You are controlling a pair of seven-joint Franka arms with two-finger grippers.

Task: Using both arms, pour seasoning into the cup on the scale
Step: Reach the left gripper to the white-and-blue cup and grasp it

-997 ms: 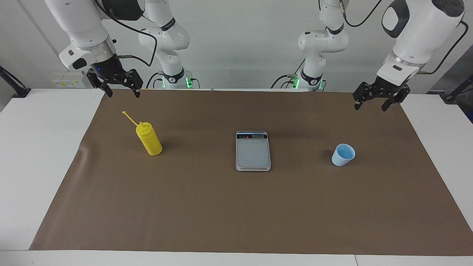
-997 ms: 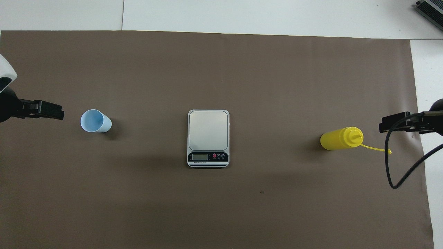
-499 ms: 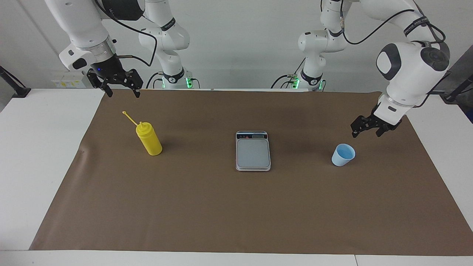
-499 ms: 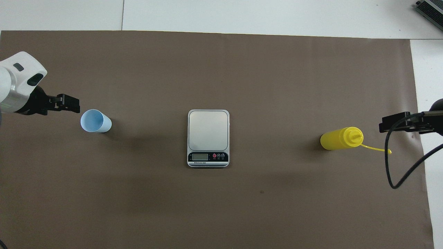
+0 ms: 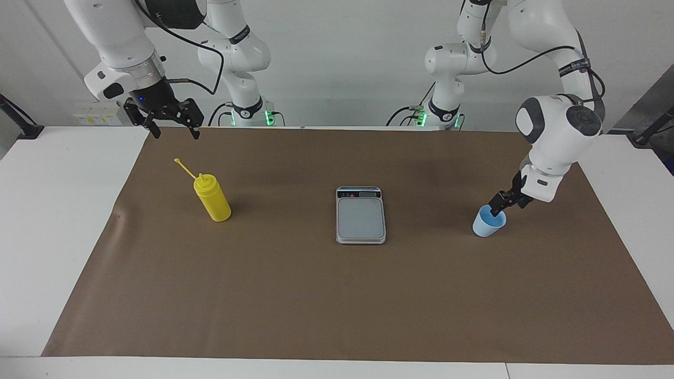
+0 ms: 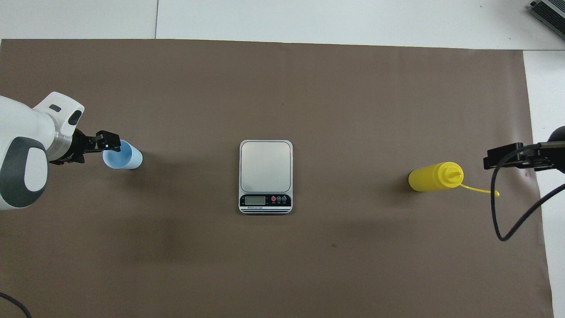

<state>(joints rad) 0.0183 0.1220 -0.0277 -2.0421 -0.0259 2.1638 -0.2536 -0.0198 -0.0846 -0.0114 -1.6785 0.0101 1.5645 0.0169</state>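
Observation:
The light-blue cup (image 5: pixel 487 226) stands upright on the mat toward the left arm's end of the table; it also shows in the overhead view (image 6: pixel 130 158). My left gripper (image 5: pixel 502 209) is down at the cup's rim, open, with one finger just above the cup; in the overhead view it (image 6: pixel 114 143) overlaps the rim. The silver scale (image 5: pixel 360 217) lies mid-mat with nothing on it, its display toward the robots. The yellow seasoning bottle (image 5: pixel 213 202) stands upright toward the right arm's end, its cap (image 5: pixel 178 161) hanging off on its tether. My right gripper (image 5: pixel 175 131) waits open, raised over the mat's edge.
A brown mat (image 5: pixel 337 300) covers most of the white table. Two smaller white arms with green lights (image 5: pixel 247 108) stand at the robots' edge. A grey device (image 6: pixel 549 13) lies at the table's corner farthest from the robots, at the right arm's end.
My left arm has swung down to the cup's rim. The right arm, bottle, scale and cup have not moved.

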